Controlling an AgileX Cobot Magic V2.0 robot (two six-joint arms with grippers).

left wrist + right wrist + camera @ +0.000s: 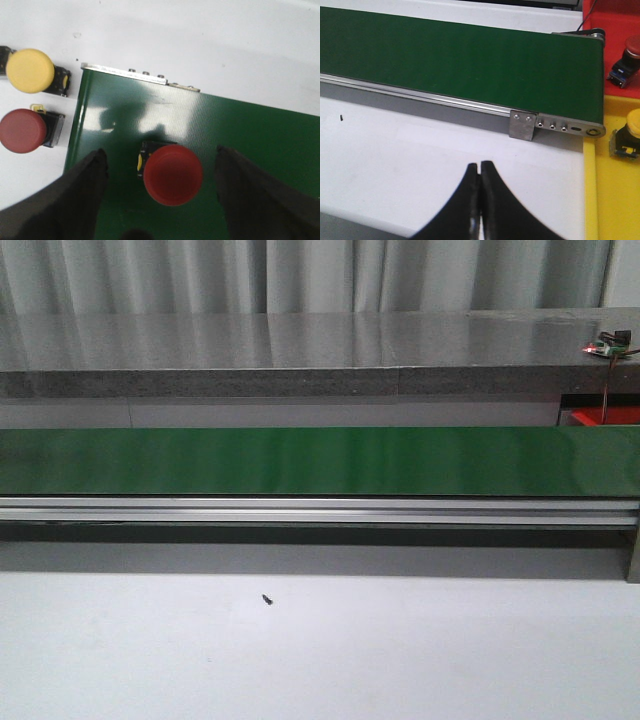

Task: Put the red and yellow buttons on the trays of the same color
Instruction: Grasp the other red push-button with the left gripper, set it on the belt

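Note:
In the left wrist view my left gripper is open above the green belt, its fingers on either side of a red button that rests on the belt. A yellow button and a second red button lie on the white table beside the belt's end. In the right wrist view my right gripper is shut and empty over the white table, near the belt's other end. A yellow button sits on the yellow tray and a red button on the red tray. Neither gripper shows in the front view.
The long green conveyor belt with its aluminium rail crosses the front view. A grey counter runs behind it. A corner of the red tray shows at the far right. A small dark speck lies on the white table.

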